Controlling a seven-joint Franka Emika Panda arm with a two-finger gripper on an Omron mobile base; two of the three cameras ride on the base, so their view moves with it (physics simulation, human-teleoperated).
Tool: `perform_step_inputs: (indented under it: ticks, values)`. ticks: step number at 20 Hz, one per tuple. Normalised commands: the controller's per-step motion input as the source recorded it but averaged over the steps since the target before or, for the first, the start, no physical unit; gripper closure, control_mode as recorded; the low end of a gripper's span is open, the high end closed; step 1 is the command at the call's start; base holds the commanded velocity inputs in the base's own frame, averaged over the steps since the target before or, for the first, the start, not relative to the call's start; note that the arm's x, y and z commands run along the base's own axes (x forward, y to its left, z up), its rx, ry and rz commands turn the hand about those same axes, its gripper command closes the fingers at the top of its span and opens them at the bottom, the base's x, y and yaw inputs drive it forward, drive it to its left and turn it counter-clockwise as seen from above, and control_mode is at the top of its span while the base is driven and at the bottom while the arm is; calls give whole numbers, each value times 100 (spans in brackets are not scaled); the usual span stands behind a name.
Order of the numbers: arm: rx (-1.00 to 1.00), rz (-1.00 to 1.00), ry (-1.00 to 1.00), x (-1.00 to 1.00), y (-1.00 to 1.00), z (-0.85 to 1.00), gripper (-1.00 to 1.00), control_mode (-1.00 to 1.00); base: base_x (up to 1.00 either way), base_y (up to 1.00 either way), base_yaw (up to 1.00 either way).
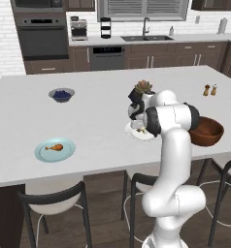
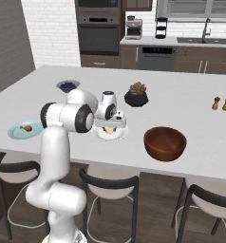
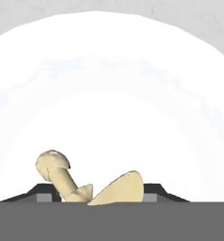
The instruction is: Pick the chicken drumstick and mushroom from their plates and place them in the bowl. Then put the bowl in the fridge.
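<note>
On the left side of the big white counter (image 1: 88,77) sits a light blue plate (image 1: 55,150), and the chicken drumstick (image 1: 54,147) lies flat on it. Behind that, well apart from it, is a small grey bowl of blue berries (image 1: 61,94). Next, near the middle of the counter's front edge, is the white plate (image 2: 110,133). The gripper (image 3: 99,193) is down low over this plate, and the mushroom (image 3: 90,181) lies on the plate right between the two dark finger tips (image 3: 43,192). The tips stand apart on either side of it, but I cannot tell if they are squeezing it or only close to it. Just behind the white plate is a black pot with a plant (image 2: 136,95). Further right, the brown bowl (image 2: 165,143) stands near the counter's front edge with nothing in it that I can see. Far right, toward the back, stand two little shakers (image 2: 221,103) side by side.
</note>
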Motion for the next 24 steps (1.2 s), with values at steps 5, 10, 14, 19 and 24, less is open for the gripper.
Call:
perform_step_inputs:
  ticks: [5, 10, 14, 19, 24]
  values:
    - [8, 0, 0, -33, -5, 26, 100, -100, 0, 0, 0]
    - [13, 0, -3, -81, -17, 73, 100, -100, 0, 0, 0]
    - [4, 0, -1, -90, -38, 62, 100, -100, 0, 0, 0]
    - [0, 0, 0, -77, -66, 50, 100, -100, 0, 0, 0]
    - [0, 0, -3, -60, -86, 27, 100, -100, 0, 0, 0]
